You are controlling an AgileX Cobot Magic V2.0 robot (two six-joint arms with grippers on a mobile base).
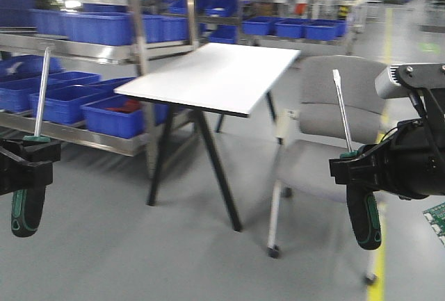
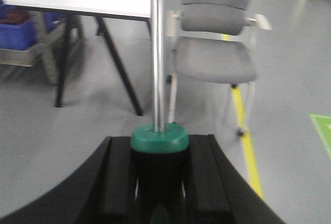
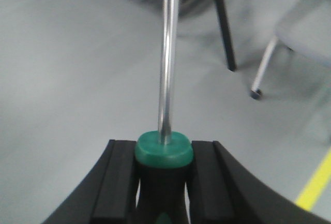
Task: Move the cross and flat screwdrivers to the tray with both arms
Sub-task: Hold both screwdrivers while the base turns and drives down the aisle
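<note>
Steel-tipped screwdrivers (image 1: 26, 210) (image 1: 363, 219), tips (image 1: 47, 50) (image 1: 335, 74) seemingly front-view only.

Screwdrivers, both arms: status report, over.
Left gripper shut on left screwdriver, shaft up. Right gripper shut on right screwdriver, shaft up. Tray not in view. White table, grey chair ahead.

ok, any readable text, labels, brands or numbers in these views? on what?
No text can be read in any view.
On the green floor marking: cut off at the frame edge, no legible characters.
On the yellow-and-black striped patch at the shelving: too small and blurred.
On the blue crates: no legible label.
On the left screwdriver and right screwdriver: no print visible on the handles.
</note>
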